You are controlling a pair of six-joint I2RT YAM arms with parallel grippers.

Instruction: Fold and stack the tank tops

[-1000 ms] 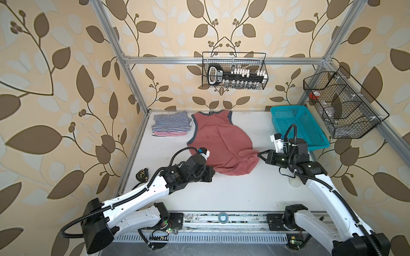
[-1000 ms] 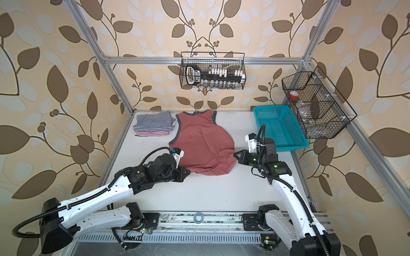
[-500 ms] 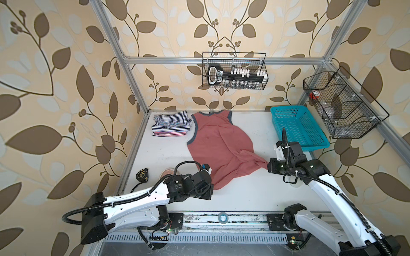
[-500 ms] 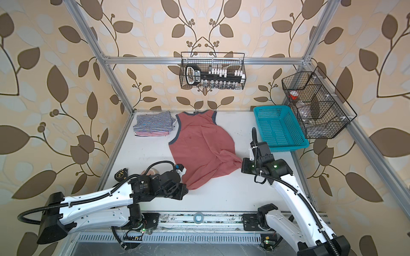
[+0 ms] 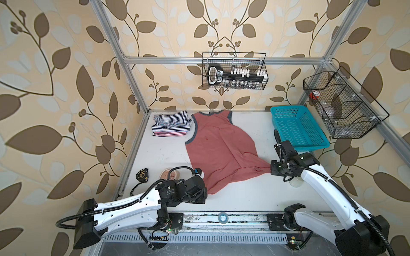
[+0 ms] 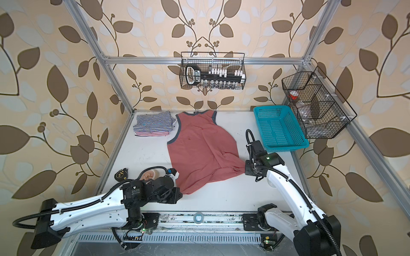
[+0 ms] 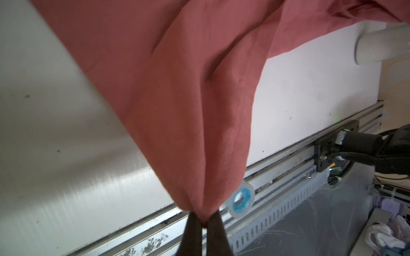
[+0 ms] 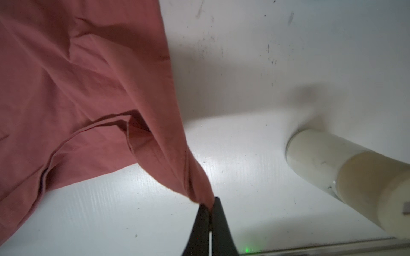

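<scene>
A: Cloth first: where is the red top?

B: Spread on the table, just left of the blue basket in both top views. Its neck end is level with the basket's far rim, and its hem end reaches nearer the front than the basket's near rim.

A: And the pincers?

B: The left pincer is clamped on the hem corner farther from the basket. Its wrist view shows the dark tips pressed together with red cloth bunched between them. The right pincer is clamped on the other hem corner, close to the basket's near left corner (same story there: tips together, cloth gathered to a point).

A: Is the hem flat?

B: No. Between the two corners it sags in loose folds, and a flap is creased close to the right pincer.

A: The other two tops?

B: Folded and piled on the far side of the red top from the basket, about level with the basket's far rim. The navy-and-white striped top lies on the red-and-white striped top, whose edge shows underneath.

A: Anything else?

B: A tape measure lies well apart from the basket, beyond the left pincer. A pale cup is on the table under the right arm, on the basket's near side.
</scene>
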